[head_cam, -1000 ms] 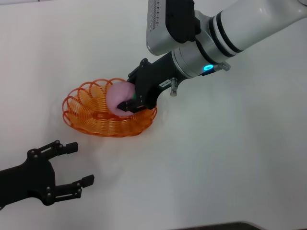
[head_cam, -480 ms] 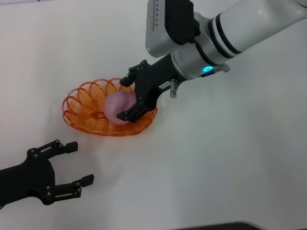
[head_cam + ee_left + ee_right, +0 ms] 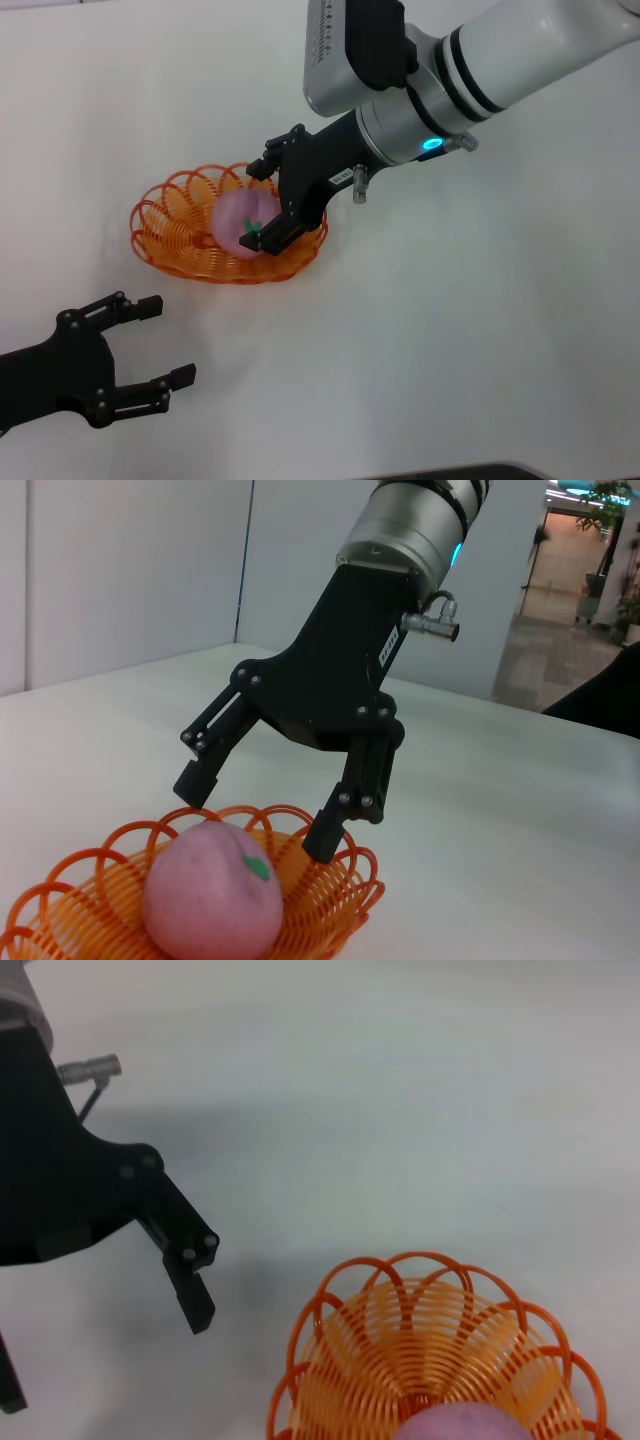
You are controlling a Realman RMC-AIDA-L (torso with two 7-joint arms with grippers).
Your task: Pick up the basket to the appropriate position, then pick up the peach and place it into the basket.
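Observation:
The orange wire basket (image 3: 175, 232) stands on the white table, left of centre in the head view. The pink peach (image 3: 236, 218) lies inside it near its middle, green leaf mark showing. My right gripper (image 3: 259, 207) is open just above and beside the peach, one finger on each side, not holding it. The left wrist view shows the same: the open right gripper (image 3: 257, 815) over the peach (image 3: 212, 902) in the basket (image 3: 345, 895). The right wrist view shows the basket (image 3: 440, 1325), the top of the peach (image 3: 462, 1428) and one finger (image 3: 190, 1290). My left gripper (image 3: 167, 340) is open and empty at the front left.
The white table (image 3: 480, 330) spreads around the basket. The right arm's white and black body (image 3: 440, 70) reaches in from the upper right. The table's front edge runs along the bottom of the head view.
My right gripper was shut on the peach over the basket; it has opened and let go. The peach has settled slightly left in the basket. The left arm has not moved.

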